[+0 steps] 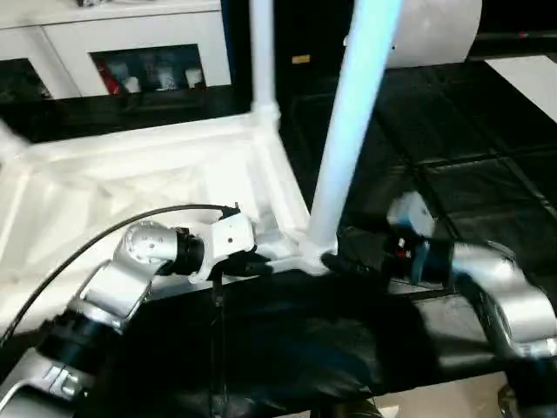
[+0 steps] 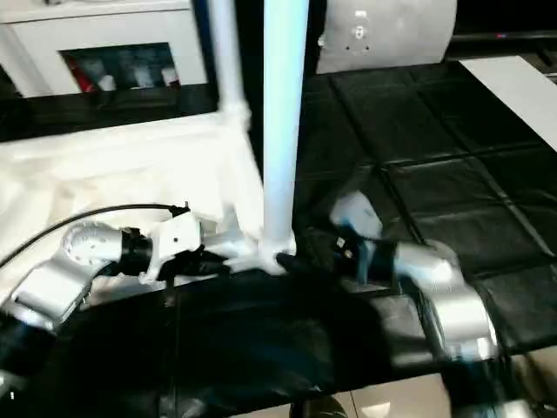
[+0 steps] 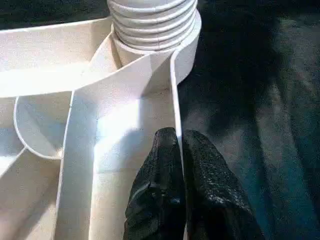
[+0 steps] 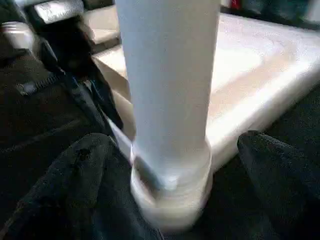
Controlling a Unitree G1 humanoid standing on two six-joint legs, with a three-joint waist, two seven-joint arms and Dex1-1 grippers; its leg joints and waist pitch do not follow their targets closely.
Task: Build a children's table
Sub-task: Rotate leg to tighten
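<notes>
The left gripper [image 3: 181, 165] pinches the raised rim of the upturned table top [image 1: 130, 174] to steady it, while the right gripper [image 4: 165, 170], fingers spread, flanks the near-corner leg [image 1: 352, 131] standing in its socket.

Looks like a lab or demo room: black padded floor mats [image 1: 452, 174], white glass-door cabinet [image 1: 130, 52] stuffed with bits, some white machine housing [image 2: 387, 35] at the back.
</notes>
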